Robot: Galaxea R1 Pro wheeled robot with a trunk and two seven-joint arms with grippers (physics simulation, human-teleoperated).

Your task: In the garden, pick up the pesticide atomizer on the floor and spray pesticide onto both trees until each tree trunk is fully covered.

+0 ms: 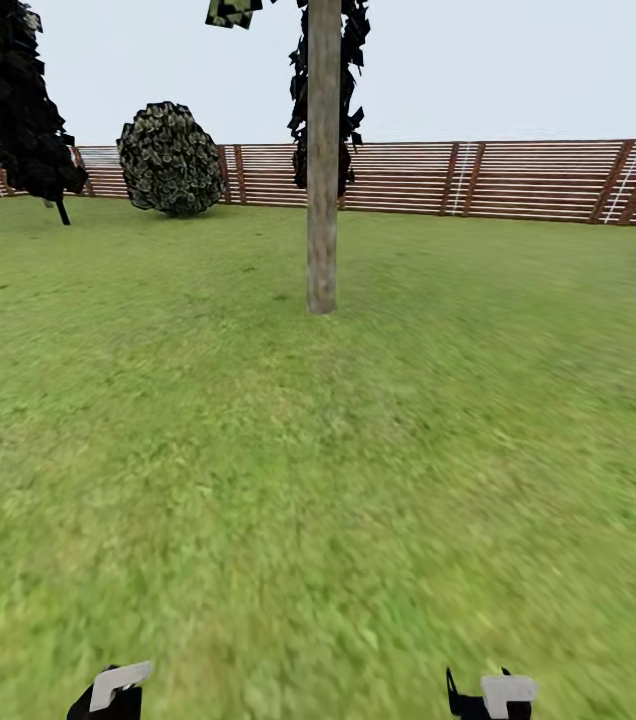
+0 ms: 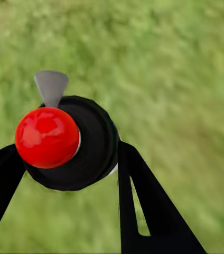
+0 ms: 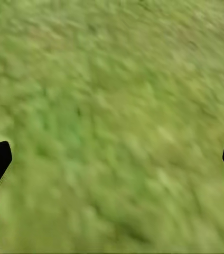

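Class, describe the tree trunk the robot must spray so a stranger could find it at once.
Start at the brown slatted wooden fence across the lawn's far edge. In front of it, mid-lawn, stands one thick, straight, pale beige-grey tree trunk. Unlike the round dark bush and black-leaved tree nearby, it is bare.

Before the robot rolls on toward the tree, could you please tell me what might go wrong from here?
1. The left hand grips the black atomizer with the red round cap between two thin fingers; a jolt might loosen it.
2. The thick pale tree trunk stands far ahead across the green lawn, so spraying now would probably fall short.
3. The grey nozzle points at grass and may need re-aiming.
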